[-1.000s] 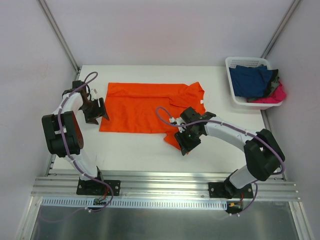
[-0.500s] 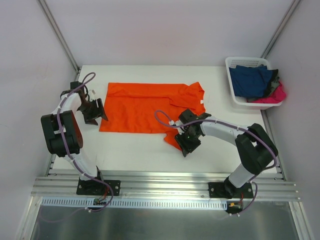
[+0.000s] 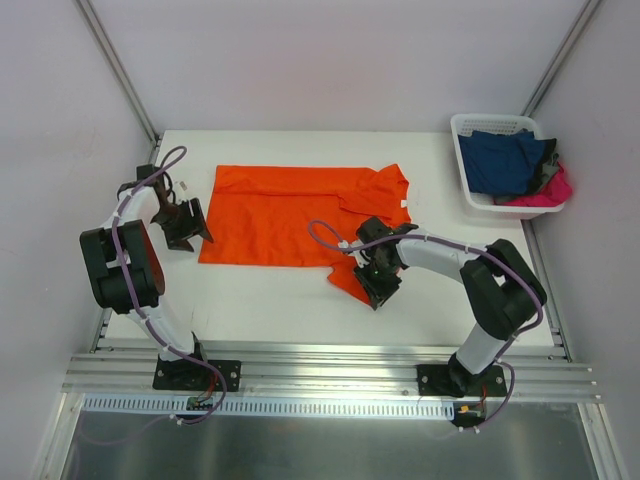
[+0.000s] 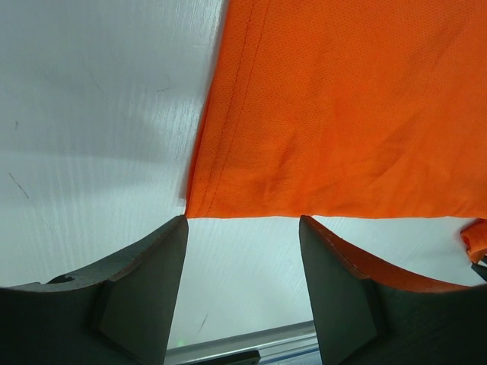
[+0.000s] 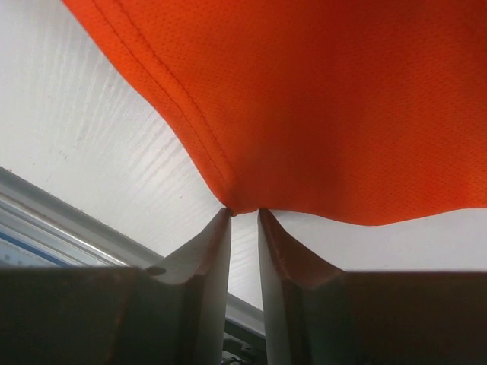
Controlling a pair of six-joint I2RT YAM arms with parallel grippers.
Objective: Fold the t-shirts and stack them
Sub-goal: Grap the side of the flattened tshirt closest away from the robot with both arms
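Observation:
The bright orange t-shirt (image 3: 285,212) lies spread flat on the white table. My left gripper (image 3: 187,226) is open and empty beside its left edge. In the left wrist view the shirt's near left corner (image 4: 192,210) lies just ahead of my open left gripper (image 4: 243,222). My right gripper (image 3: 379,286) sits at the shirt's near right sleeve tip. In the right wrist view its jaws (image 5: 244,214) are nearly closed around the pointed edge of the orange cloth (image 5: 304,99). A navy blue t-shirt (image 3: 500,160) and a hot pink one (image 3: 548,190) lie bunched in the basket.
A white slotted plastic basket (image 3: 462,150) stands at the table's far right corner. A metal rail (image 3: 330,355) runs along the near edge by the arm bases. Grey walls close in on the left, the back and the right.
My left gripper has drifted a little left, away from the shirt's edge. My right arm's elbow has swung inward while its gripper stayed at the sleeve tip.

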